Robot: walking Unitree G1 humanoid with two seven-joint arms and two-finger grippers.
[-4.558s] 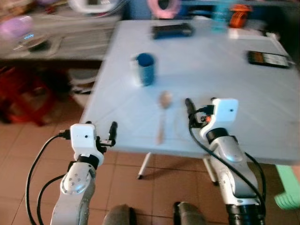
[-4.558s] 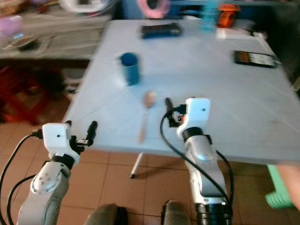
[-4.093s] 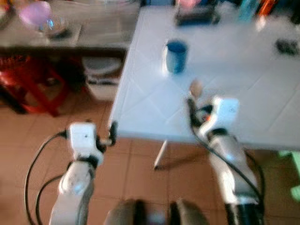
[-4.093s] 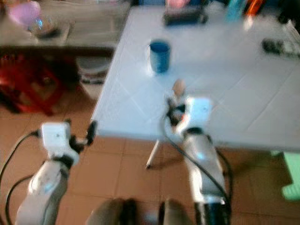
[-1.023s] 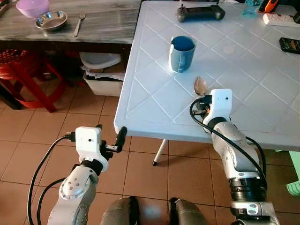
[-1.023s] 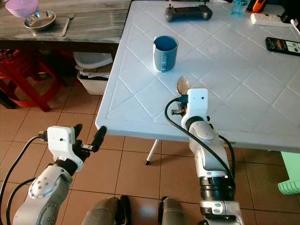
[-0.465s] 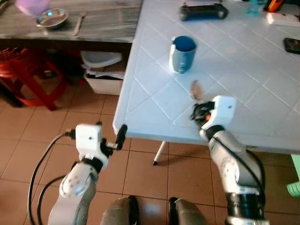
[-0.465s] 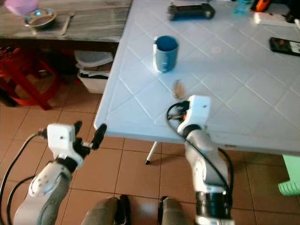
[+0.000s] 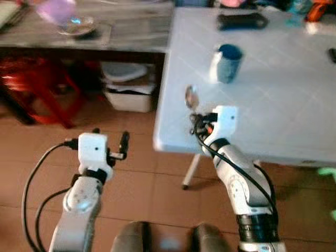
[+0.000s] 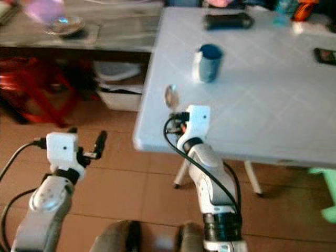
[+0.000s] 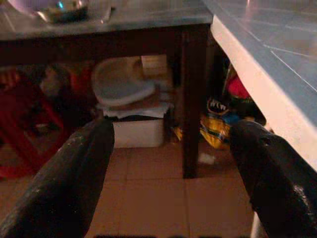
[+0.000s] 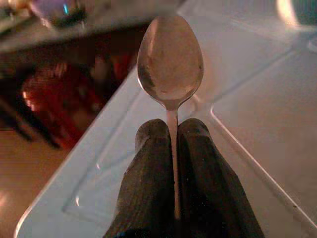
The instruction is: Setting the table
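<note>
Spoon work: I'm gripping the small shiny metal spoon (image 12: pixel 170 59) in my clamped right gripper (image 12: pixel 173 148), now lifted off the white plastic table (image 10: pixel 273 105) beneath, ready for placing.

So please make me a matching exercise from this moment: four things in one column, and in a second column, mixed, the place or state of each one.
Things:
1. silver metal spoon
2. blue ceramic mug
3. left gripper
4. black game controller

Places or states:
A. on the far part of the white plastic table
B. open, beside the table, above the tiled floor
C. clamped by its handle between the fingers of the right gripper
D. standing upright on the white table, beyond the spoon

Pairs: 1-C, 2-D, 3-B, 4-A
</note>
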